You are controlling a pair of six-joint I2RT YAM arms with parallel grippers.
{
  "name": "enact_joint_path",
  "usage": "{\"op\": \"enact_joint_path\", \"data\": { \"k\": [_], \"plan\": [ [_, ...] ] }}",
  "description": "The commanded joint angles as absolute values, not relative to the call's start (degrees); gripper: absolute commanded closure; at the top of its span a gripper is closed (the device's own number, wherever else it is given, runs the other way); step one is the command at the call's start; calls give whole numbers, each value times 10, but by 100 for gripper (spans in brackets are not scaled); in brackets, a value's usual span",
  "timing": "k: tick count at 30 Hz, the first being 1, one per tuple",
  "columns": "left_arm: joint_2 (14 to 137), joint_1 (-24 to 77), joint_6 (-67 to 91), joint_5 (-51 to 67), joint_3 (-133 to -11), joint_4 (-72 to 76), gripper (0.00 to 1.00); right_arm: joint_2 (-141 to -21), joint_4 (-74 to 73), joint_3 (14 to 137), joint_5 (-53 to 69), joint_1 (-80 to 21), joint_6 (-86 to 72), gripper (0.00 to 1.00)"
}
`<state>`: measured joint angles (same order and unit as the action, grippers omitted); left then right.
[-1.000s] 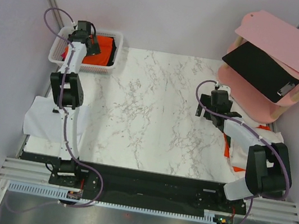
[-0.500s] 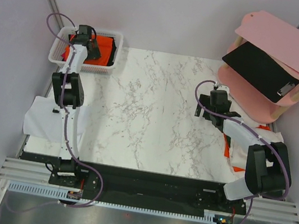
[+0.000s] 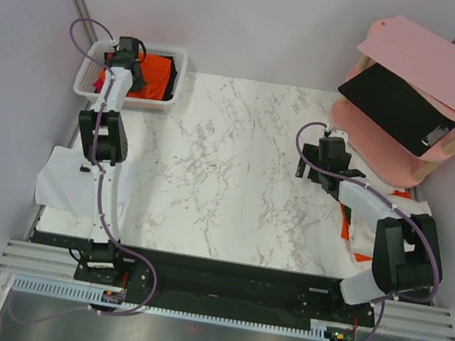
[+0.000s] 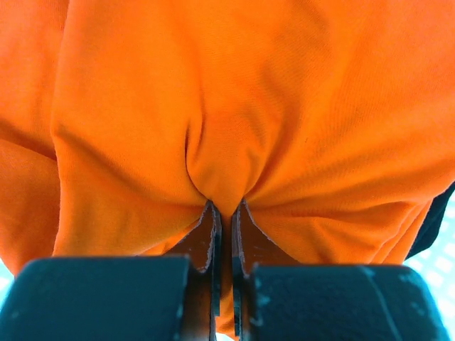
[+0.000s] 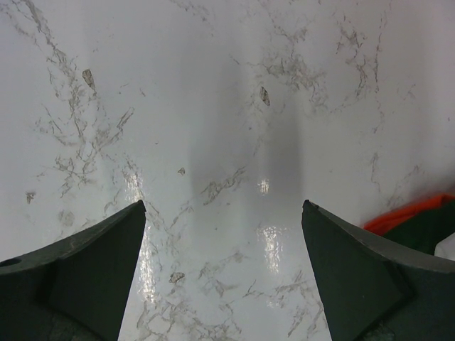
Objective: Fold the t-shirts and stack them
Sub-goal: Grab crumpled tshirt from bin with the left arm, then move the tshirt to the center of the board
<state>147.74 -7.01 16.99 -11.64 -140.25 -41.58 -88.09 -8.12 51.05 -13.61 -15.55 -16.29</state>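
Marble-veined white table (image 3: 229, 162) spreads glossy beneath my right claw (image 5: 222, 207), whose dark wedge-shaped jaws stand wide apart, just as they did a second ago. Under my left wrist sits a white mesh basket (image 3: 147, 106). Inside it the bright orange t-shirt (image 4: 234, 106), soft and finely knit, bunches into a fold pinched in my left claw (image 4: 226, 222), which has snapped together on it since then.

A lab robot cell: plain lilac walls (image 3: 260, 20) box in a marble-look bench (image 3: 229, 162), cabled arms (image 3: 108, 134) bolted by an aluminium rail (image 3: 420, 320) at the frame's bottom
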Motion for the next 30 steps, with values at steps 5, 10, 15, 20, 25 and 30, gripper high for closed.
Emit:
{"op": "enact_joint_path", "data": {
  "k": [5,10,15,20,25,30],
  "plan": [
    [1416,-69,192,-37,-1430,-410,98,-883,-65,521,-130,-162,-167,2],
    [1327,-69,201,26,-1440,-395,98,-875,-64,518,-131,-163,-166,2],
    [1242,-62,219,75,-1433,-391,98,-853,-80,532,-141,-163,-157,2],
    [1128,-22,220,120,-1399,-389,98,-829,-95,555,-158,-162,-158,2],
    [1051,68,220,166,-1352,-390,98,-805,-113,575,-189,-161,-164,2],
    [1004,187,214,171,-1237,-392,98,-765,-152,589,-218,-152,-160,2]
  ]
}}
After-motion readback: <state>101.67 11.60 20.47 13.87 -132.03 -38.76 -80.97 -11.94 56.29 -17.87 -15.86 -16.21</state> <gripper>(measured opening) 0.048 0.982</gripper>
